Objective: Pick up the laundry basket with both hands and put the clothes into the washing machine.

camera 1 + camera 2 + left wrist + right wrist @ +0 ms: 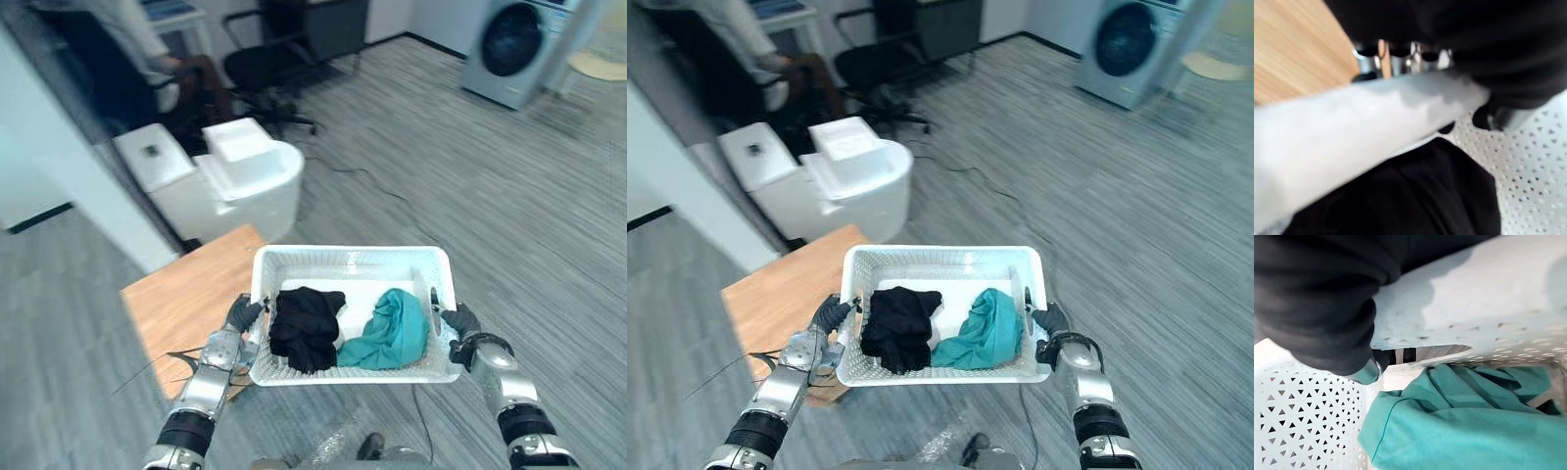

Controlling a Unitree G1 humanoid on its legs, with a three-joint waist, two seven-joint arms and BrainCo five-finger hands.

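"So why a grip at each short end of the laundry basket [353, 253]?"

"Balance, I'd judge. The left robot hand [242, 313] and the right robot hand [460, 320] sit opposite one another, so the basket hangs level between them and nothing slides."

"And the clothes?"

"They lie inside, between the two hands. There's a black garment [306, 326] nearer the left robot hand and a teal garment [392, 330] just beside the right one, and the two touch in the middle."

"How do the hands stand?"

"Both are closed on the rim. In each wrist view the thumb hooks down inside the wall while the fingers curl under the lip outside. Neither has hold of anything but the basket."

"Is it off the bench [191, 294]?"

"The bench lies below and outward of the left robot hand. Most of the basket hangs over the floor, so I take it as carried, though I cannot tell whether a corner touches the wood."

"And the goal?"

"The washing machine [509, 44] stands well apart, far ahead of the right robot hand, so a carry comes first."
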